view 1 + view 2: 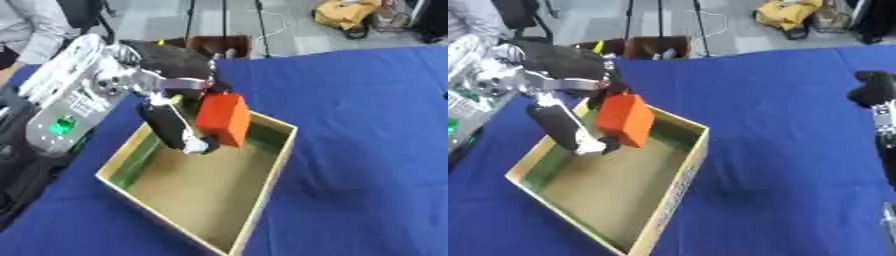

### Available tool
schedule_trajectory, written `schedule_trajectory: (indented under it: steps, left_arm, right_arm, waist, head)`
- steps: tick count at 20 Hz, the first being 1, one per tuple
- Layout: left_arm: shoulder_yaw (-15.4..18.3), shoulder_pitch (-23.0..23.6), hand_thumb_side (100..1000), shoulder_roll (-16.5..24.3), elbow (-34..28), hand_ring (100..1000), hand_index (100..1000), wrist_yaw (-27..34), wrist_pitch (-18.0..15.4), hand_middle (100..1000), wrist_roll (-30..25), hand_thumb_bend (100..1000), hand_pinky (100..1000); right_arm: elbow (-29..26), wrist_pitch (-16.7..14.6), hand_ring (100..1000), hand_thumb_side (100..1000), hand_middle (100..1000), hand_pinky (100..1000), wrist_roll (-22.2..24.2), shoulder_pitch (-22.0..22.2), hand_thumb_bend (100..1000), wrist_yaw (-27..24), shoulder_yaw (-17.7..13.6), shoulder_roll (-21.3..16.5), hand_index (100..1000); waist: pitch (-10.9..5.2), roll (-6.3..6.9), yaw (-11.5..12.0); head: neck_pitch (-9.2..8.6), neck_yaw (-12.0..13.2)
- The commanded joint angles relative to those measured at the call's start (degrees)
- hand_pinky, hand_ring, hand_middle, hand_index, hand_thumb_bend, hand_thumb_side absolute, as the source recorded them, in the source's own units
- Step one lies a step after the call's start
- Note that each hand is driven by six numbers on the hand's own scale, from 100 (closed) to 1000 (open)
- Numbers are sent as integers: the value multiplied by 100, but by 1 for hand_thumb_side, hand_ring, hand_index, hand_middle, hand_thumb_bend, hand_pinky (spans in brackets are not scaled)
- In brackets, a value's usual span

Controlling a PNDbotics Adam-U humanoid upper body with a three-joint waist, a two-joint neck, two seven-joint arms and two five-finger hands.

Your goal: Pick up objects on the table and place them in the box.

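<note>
One orange block (222, 119) was clamped in the left hand (175, 125) above the box (262, 200); premature release near the far wall risked it tipping outside.

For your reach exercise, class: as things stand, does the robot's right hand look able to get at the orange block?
Probably not easily. The orange block is held by the left hand over the box, while the right hand sits at the far right edge, across open blue cloth.
</note>
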Motion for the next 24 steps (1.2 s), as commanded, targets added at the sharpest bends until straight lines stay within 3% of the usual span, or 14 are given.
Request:
schedule_trajectory:
  steps: [1,14,18,21,24]
  left_arm:
    - [-129,-153,469,-6,181,466,433,-258,-200,451,6,100,338]
    - [-407,-224,468,-350,891,507,459,-918,-746,483,6,100,392]
    - [-435,-188,411,-415,990,619,507,-1124,-872,656,6,100,505]
    - [-452,-165,379,-430,1010,727,605,-1240,-994,778,6,100,583]
    - [-435,-155,383,-436,1011,787,665,-1328,-1115,841,6,100,632]
  right_arm:
    - [-104,-15,650,1000,534,711,22,-44,519,-23,1,-49,746]
    - [-107,-10,649,1000,533,711,27,-47,510,-26,7,-36,743]
    - [-110,-2,648,1000,532,711,12,-47,515,-23,2,-33,741]
    - [-112,4,648,1000,532,712,11,-44,515,-19,2,-32,741]
    - [-112,8,648,1000,532,712,14,-41,516,-18,3,-32,741]
  waist:
    - [-157,-10,-6]
    - [-128,5,-35]
    - [-116,12,-43]
    - [-112,20,-43]
    - [-109,25,-42]
  head:
    - [25,23]
    - [-5,55]
    - [-26,52]
    - [-19,53]
    - [-6,57]
